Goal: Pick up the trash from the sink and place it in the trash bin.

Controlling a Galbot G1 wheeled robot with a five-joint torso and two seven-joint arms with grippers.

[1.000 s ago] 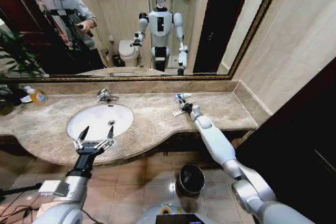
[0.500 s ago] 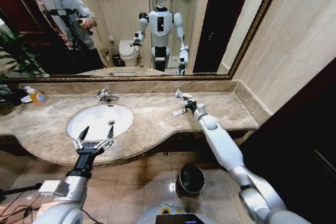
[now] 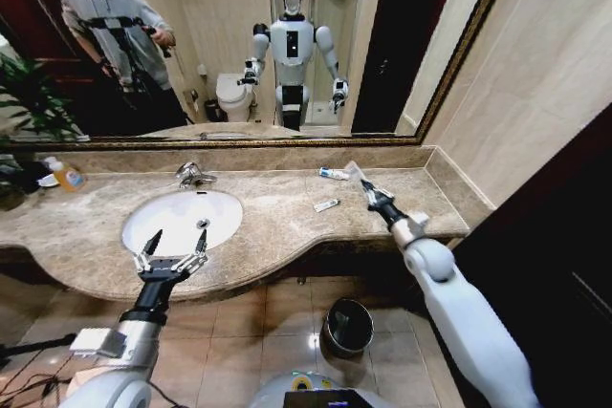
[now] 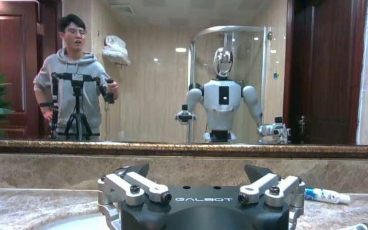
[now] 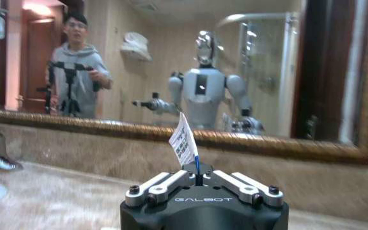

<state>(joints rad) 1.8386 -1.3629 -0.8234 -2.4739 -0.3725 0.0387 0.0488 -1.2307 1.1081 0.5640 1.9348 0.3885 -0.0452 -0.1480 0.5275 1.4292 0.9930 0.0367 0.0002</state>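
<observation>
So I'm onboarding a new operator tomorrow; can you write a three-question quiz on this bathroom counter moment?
1. True or false: the right end effector grips a flat white packet.
2. The left end effector hovers over: A) the sink's front rim B) the trash bin C) the soap bottle
3. Fill in: the blue-capped tube lies on the ____.

Key: 1 true; 2 A; 3 counter.
</observation>
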